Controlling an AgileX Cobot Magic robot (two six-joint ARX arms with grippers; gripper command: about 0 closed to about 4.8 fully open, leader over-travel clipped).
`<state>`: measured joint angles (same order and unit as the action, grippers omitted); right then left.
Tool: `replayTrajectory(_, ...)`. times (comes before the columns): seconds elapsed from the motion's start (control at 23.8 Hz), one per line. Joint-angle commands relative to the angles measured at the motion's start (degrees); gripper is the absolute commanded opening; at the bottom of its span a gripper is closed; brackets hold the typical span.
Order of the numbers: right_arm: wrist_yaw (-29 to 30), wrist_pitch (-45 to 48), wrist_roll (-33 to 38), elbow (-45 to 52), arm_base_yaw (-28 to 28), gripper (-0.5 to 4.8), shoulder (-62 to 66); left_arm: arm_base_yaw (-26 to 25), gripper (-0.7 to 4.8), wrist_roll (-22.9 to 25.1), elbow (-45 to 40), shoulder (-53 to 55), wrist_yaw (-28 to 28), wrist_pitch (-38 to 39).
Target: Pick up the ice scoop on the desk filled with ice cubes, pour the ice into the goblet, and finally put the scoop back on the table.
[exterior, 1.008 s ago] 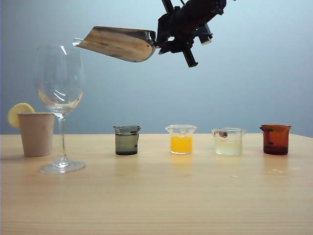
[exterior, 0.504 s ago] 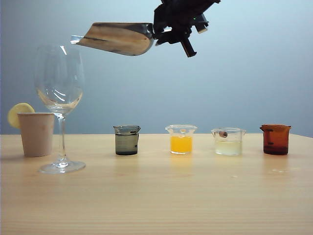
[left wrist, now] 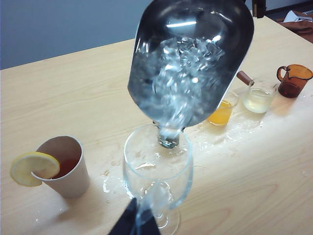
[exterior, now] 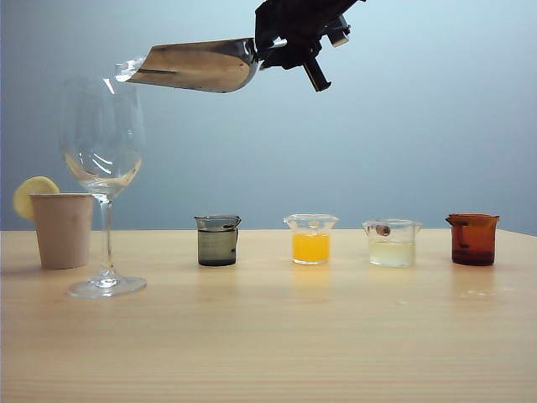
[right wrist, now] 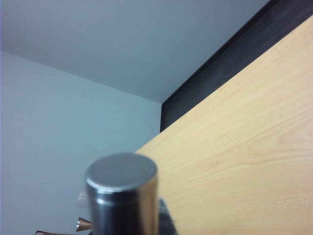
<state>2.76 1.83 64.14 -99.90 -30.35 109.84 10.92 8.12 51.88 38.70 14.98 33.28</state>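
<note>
A: Where's the ice scoop (exterior: 201, 65)?
B: High above the desk (exterior: 268, 336), its open front over the goblet (exterior: 102, 168) rim and tipped slightly down. The right end effector (exterior: 289, 38) pinches its handle at the top of the exterior view.
A: And the ice cubes (left wrist: 178, 81)?
B: Heaped inside the scoop, sliding toward the mouth — the left wrist view looks straight into it.
A: The left end effector (left wrist: 134, 223)?
B: Only a dark tip shows, low beside the goblet's stem; it is pressed together.
A: What else stands there?
B: A paper cup (exterior: 61, 228) with a lemon slice (exterior: 33, 193) just beside the goblet — and four small beakers in a row.
</note>
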Motion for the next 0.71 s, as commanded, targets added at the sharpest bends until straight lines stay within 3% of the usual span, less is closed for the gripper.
replayTrajectory(0.04, -0.3, 2.3, 0.3, -0.4, -0.2, -0.07, -0.5, -0.1, -0.05, 0.0, 0.2, -0.1, 0.3, -0.6)
replayTrajectory(0.71, -1.2, 3.2, -1.9, -0.3, -0.7, -0.07, -0.5, -0.1, -0.05, 0.0, 0.2, -0.1, 0.3, -0.6)
